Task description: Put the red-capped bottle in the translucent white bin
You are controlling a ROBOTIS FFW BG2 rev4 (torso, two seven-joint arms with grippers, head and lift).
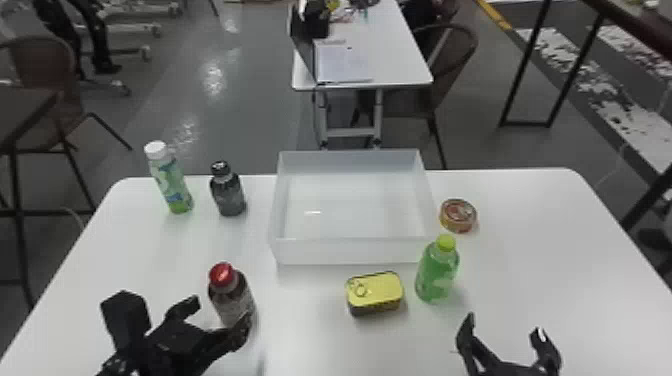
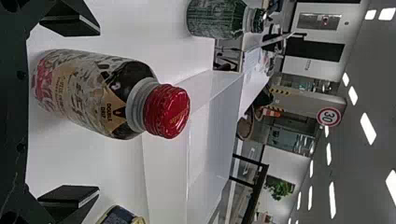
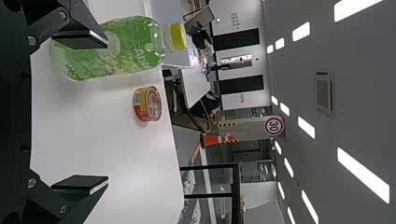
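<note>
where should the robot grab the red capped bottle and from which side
Likely the bottle by its upright, rounded body below the red cap, reaching level from the robot's side; the left end effector has open fingers lined up either side.

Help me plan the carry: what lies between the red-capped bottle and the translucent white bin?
In the head view, only bare white tabletop lies between the red-capped bottle and the bin.

Clock face on white table (image 1: 540, 255), head view: white-capped bottle (image 1: 170, 182) at 10, upright, black-capped bottle (image 1: 228, 196) beside it; round tin (image 1: 457, 216) at 2; green bottle (image 1: 436, 275) at 3; yellow-topped tin (image 1: 375, 292) at 4.
</note>
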